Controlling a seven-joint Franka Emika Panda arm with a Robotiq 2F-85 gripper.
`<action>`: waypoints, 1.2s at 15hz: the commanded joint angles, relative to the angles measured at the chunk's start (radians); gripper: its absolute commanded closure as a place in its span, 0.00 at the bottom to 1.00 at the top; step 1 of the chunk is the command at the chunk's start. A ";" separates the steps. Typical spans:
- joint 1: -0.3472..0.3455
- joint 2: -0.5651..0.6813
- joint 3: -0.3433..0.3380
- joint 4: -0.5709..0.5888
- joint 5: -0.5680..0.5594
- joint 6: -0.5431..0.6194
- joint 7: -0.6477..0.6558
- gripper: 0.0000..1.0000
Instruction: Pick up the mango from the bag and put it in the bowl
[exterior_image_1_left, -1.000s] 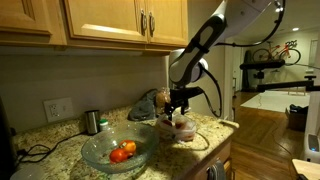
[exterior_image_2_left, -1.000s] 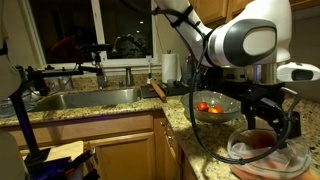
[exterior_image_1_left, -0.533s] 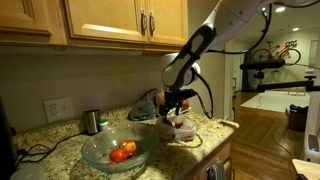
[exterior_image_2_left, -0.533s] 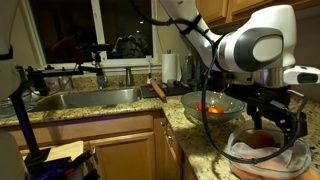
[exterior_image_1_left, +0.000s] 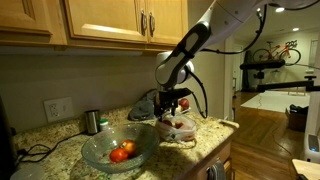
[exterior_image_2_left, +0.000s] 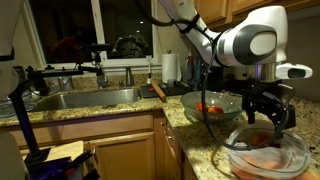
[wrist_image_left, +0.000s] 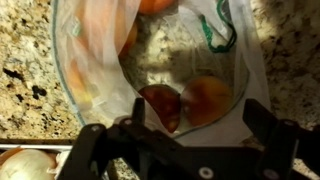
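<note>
The bag (exterior_image_1_left: 180, 128) is a sheer white mesh one lying open on the granite counter, also seen in the foreground of an exterior view (exterior_image_2_left: 266, 155). In the wrist view the bag (wrist_image_left: 95, 60) holds a dark red fruit (wrist_image_left: 160, 105) beside an orange-red fruit (wrist_image_left: 207, 97); I cannot tell which is the mango. My gripper (wrist_image_left: 178, 140) hovers just above them, open, with nothing between its fingers (wrist_image_left: 268, 130). In both exterior views the gripper (exterior_image_1_left: 171, 105) (exterior_image_2_left: 268, 110) hangs over the bag. The glass bowl (exterior_image_1_left: 100, 158) (exterior_image_2_left: 228, 99) stands beside it with red fruit inside.
A small steel cup (exterior_image_1_left: 92, 121) stands behind the bowl near a wall outlet (exterior_image_1_left: 57, 108). A sink (exterior_image_2_left: 85, 98) and a paper towel roll (exterior_image_2_left: 170, 68) lie further along the counter. The counter's edge (exterior_image_1_left: 215, 140) runs close to the bag.
The arm has shifted a little sideways over the bag. The jaws have stayed open, and the bag and bowl have not moved.
</note>
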 joint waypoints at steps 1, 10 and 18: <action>0.025 0.000 -0.027 0.026 -0.015 -0.052 0.044 0.00; 0.065 0.022 -0.098 0.063 -0.129 -0.098 0.181 0.00; 0.061 0.061 -0.093 0.111 -0.131 -0.151 0.199 0.00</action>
